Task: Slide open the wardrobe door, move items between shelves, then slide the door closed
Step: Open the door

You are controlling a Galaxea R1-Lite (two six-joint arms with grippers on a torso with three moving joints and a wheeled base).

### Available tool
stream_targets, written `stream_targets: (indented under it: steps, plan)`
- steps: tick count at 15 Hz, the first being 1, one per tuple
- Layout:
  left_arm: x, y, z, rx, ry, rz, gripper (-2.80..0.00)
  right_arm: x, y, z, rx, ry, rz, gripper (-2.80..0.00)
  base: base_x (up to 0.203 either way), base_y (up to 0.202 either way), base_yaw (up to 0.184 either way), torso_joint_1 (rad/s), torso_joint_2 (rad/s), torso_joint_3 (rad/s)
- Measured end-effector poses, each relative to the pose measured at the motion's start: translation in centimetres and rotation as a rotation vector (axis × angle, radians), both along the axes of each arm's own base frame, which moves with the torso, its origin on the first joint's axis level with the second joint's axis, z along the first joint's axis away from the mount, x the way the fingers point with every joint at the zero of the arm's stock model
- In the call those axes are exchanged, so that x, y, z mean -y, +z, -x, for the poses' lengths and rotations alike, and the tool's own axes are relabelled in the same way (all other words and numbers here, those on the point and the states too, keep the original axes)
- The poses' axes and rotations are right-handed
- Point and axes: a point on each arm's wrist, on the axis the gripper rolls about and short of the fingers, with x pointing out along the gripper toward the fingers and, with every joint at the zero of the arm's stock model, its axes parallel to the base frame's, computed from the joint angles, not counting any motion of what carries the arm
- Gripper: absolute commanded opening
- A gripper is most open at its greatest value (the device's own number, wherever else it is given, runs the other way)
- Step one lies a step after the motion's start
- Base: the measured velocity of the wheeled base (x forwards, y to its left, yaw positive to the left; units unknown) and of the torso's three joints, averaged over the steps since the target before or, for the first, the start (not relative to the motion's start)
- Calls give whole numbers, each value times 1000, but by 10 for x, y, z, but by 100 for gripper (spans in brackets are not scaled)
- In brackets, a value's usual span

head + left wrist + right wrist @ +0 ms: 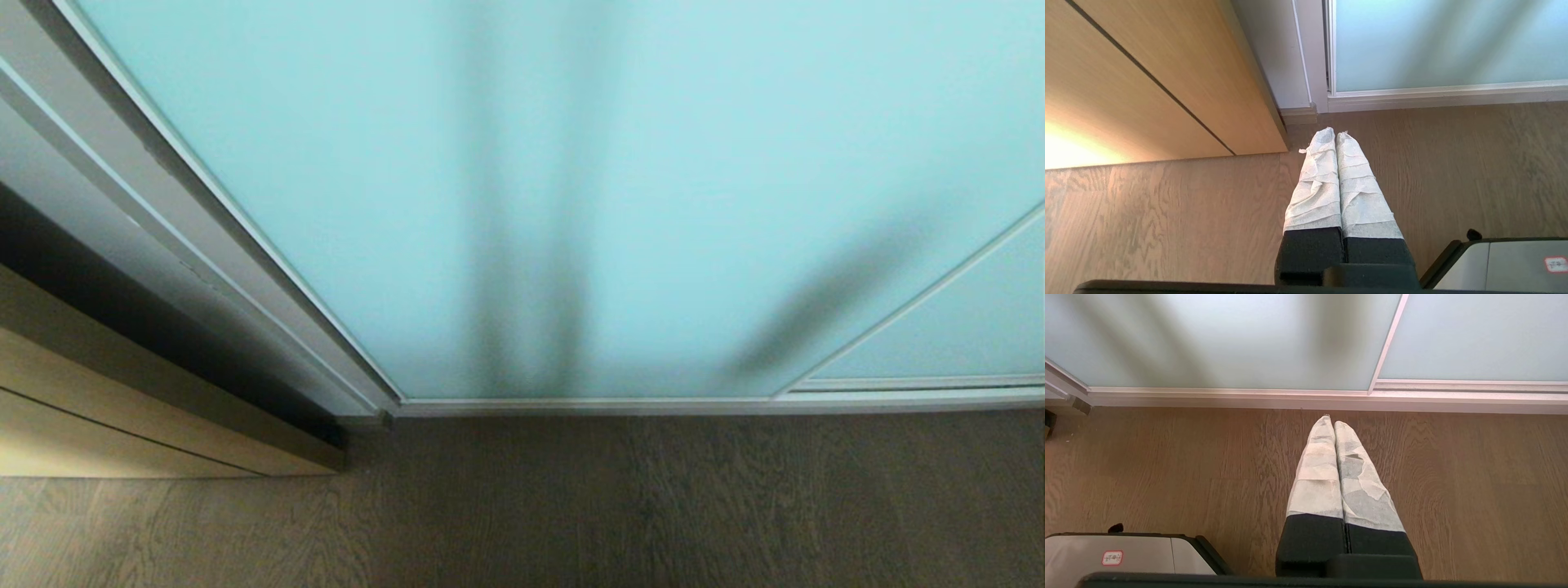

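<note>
While the tall frosted aqua-blue glass sliding wardrobe door point(571, 204) stands shut straight ahead above the wood floor point(571, 506), both arms hang low before it. Left gripper point(1335, 134) and right gripper point(1329, 424) have fingers pressed together, empty; one should probably rise to the slim white-silver frame edge point(269, 253) and push sideways, evenly.

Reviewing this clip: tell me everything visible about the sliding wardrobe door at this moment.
The sliding wardrobe door is a tall panel of frosted pale aqua glass in a slim white-silver frame. It stands upright and closed, its left edge against the white wardrobe frame, its bottom rail running along the wood floor. At the right it meets a second frosted panel. Soft dark shadows fall across the glass. Nothing touches it; neither gripper shows in the head view.
</note>
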Motion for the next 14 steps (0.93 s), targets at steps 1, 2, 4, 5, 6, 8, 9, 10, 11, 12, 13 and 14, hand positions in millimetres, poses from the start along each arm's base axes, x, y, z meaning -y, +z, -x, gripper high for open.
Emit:
stream_targets:
  steps: [1, 2, 4, 5, 6, 8, 9, 10, 11, 12, 13, 14]
  plan:
    - [0, 0, 0, 0, 0, 6, -280, 0, 0, 0, 1, 0, 0, -280, 0, 0, 0, 0, 0, 0]
    - [0, 1, 0, 5, 0, 8, -280, 0, 0, 0, 1, 0, 0, -280, 0, 0, 0, 0, 0, 0]
    - [0, 8, 2, 38, 1, 10, -280, 0, 0, 0, 1, 0, 0, -280, 0, 0, 0, 0, 0, 0]
    - [0, 22, 6, 88, 2, 9, -280, 0, 0, 0, 0, 0, 0, -280, 0, 0, 0, 0, 0, 0]
    - [0, 38, 12, 134, 2, 9, -280, 0, 0, 0, 1, 0, 0, -280, 0, 0, 0, 0, 0, 0]
    - [0, 77, 21, 213, 0, 8, -280, 0, 0, 0, 1, 0, 0, -280, 0, 0, 0, 0, 0, 0]
    - [0, 98, 23, 235, -2, 10, -280, 0, 0, 0, 1, 0, 0, -280, 0, 0, 0, 0, 0, 0]
    - [0, 120, 20, 245, -5, 11, -280, 0, 0, 0, 1, 0, 0, -280, 0, 0, 0, 0, 0, 0]
    - [0, 140, 14, 238, -7, 12, -280, 0, 0, 0, 1, 0, 0, -280, 0, 0, 0, 0, 0, 0]
    - [0, 158, 4, 218, -10, 12, -280, 0, 0, 0, 1, 0, 0, -280, 0, 0, 0, 0, 0, 0]
    - [0, 176, -9, 189, -17, 12, -280, 0, 0, 0, 1, 0, 0, -280, 0, 0, 0, 0, 0, 0]
    - [0, 191, -26, 156, -26, 12, -280, 0, 0, 0, 0, 0, 0, -280, 0, 0, 0, 0, 0, 0]
